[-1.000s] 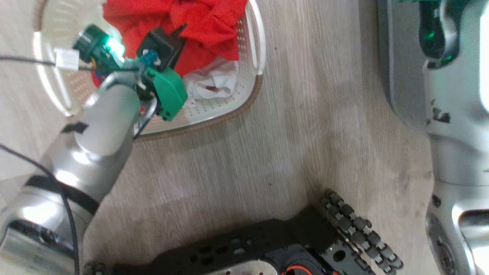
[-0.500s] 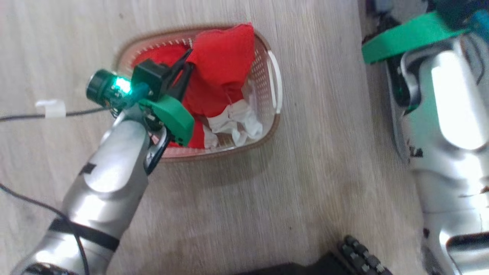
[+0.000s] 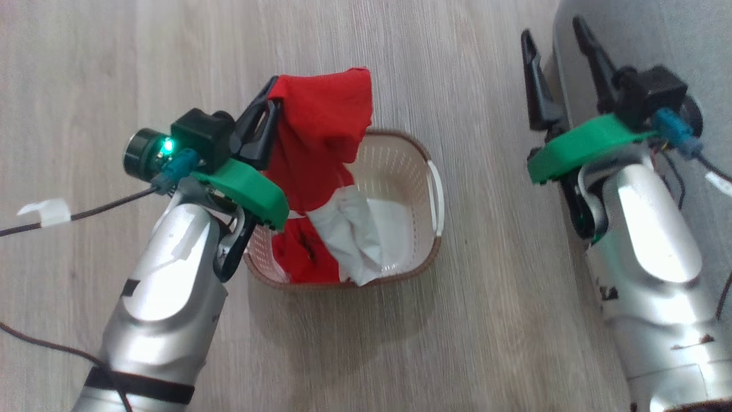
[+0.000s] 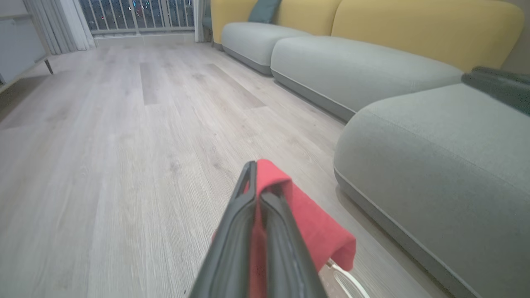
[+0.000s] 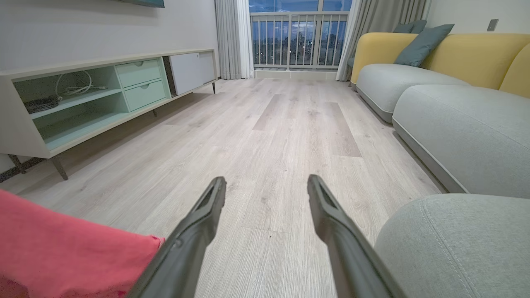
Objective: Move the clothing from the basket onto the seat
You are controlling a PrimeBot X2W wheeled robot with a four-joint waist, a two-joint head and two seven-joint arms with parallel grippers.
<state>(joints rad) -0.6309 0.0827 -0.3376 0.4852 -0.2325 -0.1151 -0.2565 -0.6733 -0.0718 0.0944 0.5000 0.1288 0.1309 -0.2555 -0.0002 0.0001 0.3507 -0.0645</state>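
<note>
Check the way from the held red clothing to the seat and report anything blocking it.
The clothing hangs from the shut left gripper over the basket, its lower end inside. Between it and the seat lies bare floor, but the open right gripper stands at the seat's near edge, partly in that path.

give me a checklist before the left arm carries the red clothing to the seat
1. Jaws of the left gripper shut on the clothing: ok.
2. The clothing clear of the basket: not ok, its lower end hangs inside.
3. The basket otherwise emptied: cannot tell, the hanging cloth hides part.
4. Jaws of the right gripper open, holding nothing: ok.
5. Way to the seat free: not ok, the right gripper hovers at its edge.
</note>
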